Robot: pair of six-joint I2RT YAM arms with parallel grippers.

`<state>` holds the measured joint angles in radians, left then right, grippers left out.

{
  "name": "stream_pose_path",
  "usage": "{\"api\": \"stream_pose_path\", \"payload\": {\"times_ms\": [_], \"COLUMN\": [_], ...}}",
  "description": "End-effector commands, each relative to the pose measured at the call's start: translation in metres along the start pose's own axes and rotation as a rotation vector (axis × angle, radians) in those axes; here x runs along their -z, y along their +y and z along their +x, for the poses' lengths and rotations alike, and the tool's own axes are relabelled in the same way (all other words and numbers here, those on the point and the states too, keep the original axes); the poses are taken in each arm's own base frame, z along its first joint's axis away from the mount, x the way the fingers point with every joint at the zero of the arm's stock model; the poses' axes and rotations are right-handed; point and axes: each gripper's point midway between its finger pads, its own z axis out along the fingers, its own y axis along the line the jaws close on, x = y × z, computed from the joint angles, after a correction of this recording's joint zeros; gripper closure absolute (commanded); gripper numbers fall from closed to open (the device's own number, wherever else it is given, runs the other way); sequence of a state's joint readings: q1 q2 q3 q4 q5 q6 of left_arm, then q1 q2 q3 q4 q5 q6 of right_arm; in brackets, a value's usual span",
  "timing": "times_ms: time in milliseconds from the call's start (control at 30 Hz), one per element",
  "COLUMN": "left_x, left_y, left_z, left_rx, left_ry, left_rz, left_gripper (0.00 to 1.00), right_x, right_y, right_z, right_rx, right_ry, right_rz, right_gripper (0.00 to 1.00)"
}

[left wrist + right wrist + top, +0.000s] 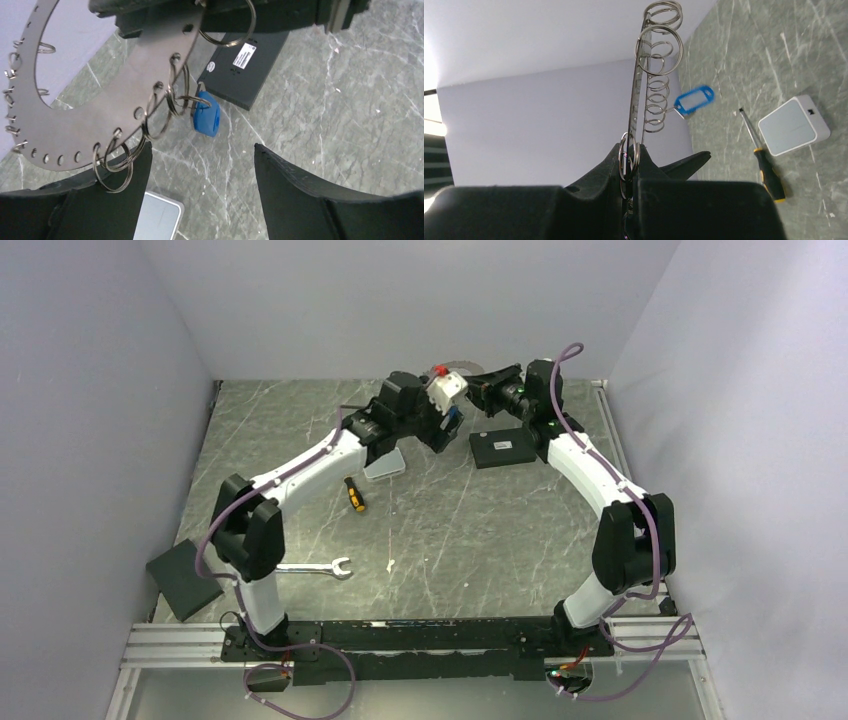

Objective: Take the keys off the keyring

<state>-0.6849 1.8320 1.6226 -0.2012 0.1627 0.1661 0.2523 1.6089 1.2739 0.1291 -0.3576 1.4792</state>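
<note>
The keyring (80, 120) is a large flat grey metal ring with holes along its rim that carry several small split rings. One blue-headed key (206, 116) hangs from a split ring; its blade does not show. My right gripper (634, 150) is shut on the keyring (640, 90), seen edge-on, and holds it up above the table, with the blue key (694, 100) dangling beside it. My left gripper (200, 155) is open and empty just below the ring, and the key hangs above the gap between its fingers. In the top view both grippers meet at the back centre, with the blue key (453, 421) between them.
A black box (503, 448) lies under the right gripper. A white box (385, 465) and a yellow-and-black screwdriver (355, 494) lie near the left arm. A silver wrench (315, 568) and a black pad (183, 578) are at the front left. Walls enclose three sides.
</note>
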Motion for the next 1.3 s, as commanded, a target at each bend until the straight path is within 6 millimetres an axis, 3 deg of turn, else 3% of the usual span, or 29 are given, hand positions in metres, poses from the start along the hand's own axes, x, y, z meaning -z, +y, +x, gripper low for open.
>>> {"api": "stream_pose_path", "payload": {"times_ms": [0, 100, 233, 400, 567, 900, 1133, 1267], "left_x": [0.032, 0.032, 0.030, 0.031, 0.027, 0.028, 0.032, 0.040], "left_y": [0.008, 0.012, 0.006, 0.014, 0.006, -0.002, -0.007, -0.016], "left_z": [-0.062, -0.069, -0.074, -0.091, -0.106, -0.110, -0.106, -0.094], "left_rx": [-0.078, -0.025, 0.006, 0.022, 0.021, -0.009, -0.042, -0.068], "left_ry": [-0.234, -0.261, -0.330, -0.392, -0.429, -0.452, -0.445, -0.403], "left_rz": [-0.062, -0.086, -0.065, -0.110, -0.065, -0.035, -0.017, 0.024], "left_gripper": [0.25, 0.36, 0.35, 0.36, 0.47, 0.66, 1.00, 1.00], "right_x": [0.011, 0.014, 0.015, 0.016, 0.010, 0.012, 0.013, 0.012], "right_y": [0.034, 0.038, 0.041, 0.039, 0.034, 0.030, 0.032, 0.031], "right_z": [0.023, 0.029, 0.032, 0.038, 0.045, 0.046, 0.047, 0.041], "right_rx": [0.007, 0.009, 0.002, -0.021, -0.025, -0.038, -0.030, -0.018], "right_ry": [0.085, 0.095, 0.103, 0.119, 0.140, 0.141, 0.144, 0.136], "right_rz": [-0.106, -0.113, -0.117, -0.122, -0.114, -0.110, -0.126, -0.145], "right_gripper": [1.00, 1.00, 1.00, 1.00, 1.00, 1.00, 1.00, 1.00]}}
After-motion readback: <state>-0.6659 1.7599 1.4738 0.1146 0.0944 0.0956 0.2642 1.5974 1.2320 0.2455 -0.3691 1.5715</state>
